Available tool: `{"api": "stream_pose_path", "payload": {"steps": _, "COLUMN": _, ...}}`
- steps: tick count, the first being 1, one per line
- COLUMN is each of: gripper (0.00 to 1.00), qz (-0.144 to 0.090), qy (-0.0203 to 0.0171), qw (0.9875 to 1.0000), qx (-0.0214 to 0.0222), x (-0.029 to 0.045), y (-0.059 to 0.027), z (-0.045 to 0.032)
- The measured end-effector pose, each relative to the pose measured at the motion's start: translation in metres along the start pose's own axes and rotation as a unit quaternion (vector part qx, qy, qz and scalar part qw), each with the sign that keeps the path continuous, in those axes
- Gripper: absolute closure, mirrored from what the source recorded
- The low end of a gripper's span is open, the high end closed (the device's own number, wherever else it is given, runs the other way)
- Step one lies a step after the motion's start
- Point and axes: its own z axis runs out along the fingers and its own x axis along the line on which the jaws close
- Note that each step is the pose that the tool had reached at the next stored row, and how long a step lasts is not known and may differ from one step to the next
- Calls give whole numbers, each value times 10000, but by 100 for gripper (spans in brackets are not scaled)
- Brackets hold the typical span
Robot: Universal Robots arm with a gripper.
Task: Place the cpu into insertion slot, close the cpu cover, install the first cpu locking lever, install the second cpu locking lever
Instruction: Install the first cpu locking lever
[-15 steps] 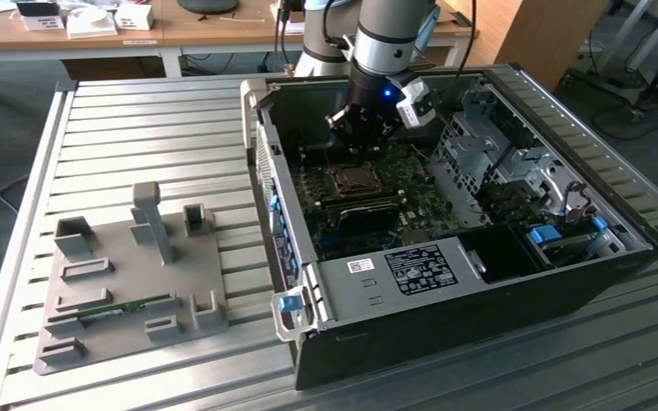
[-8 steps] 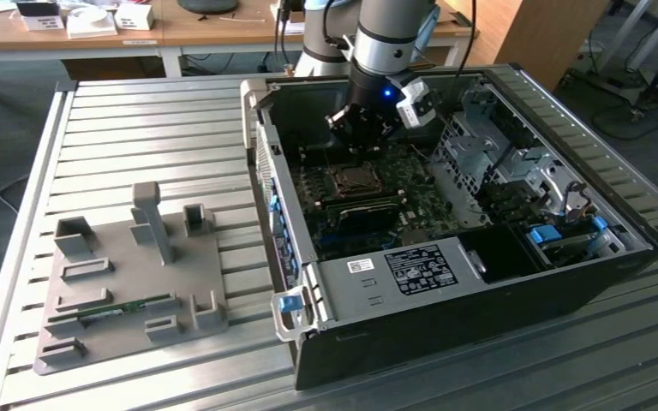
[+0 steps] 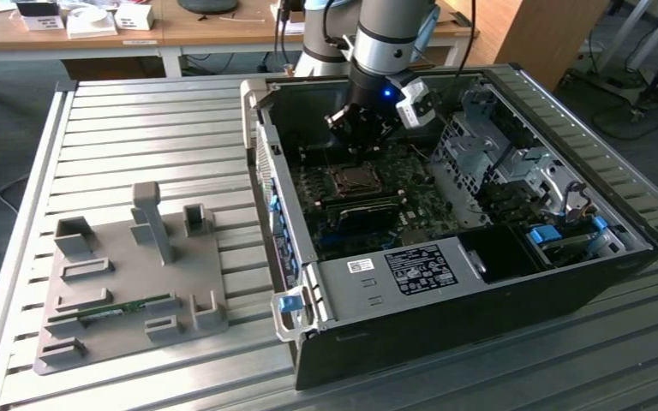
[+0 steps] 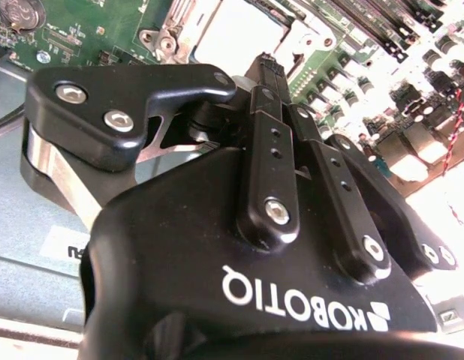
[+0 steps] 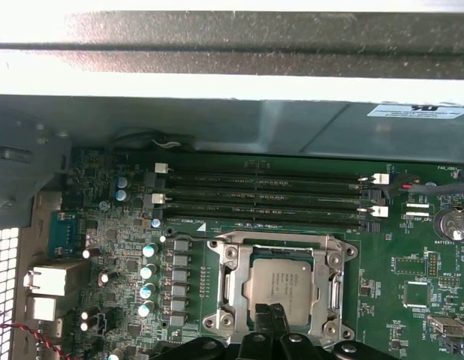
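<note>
In the exterior view the gripper [image 3: 360, 144] hangs inside the open computer case [image 3: 603, 282], upper centre of the frame, just above the insertion slot [image 3: 352, 178]. Its fingers are pressed together and hold nothing. In the first wrist view the cpu [image 5: 283, 289] lies in the slot with the cpu cover [image 5: 233, 289] down around it, and the fingertips [image 5: 275, 319] are over one edge.
</note>
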Motion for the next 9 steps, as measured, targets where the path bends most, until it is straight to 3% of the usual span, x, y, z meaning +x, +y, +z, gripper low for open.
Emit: {"api": "stream_pose_path", "payload": {"steps": 9, "gripper": 89, "qz": 0, "qy": 6, "qw": 10000, "qx": 0, "x": 27, "y": 1, "z": 1}}
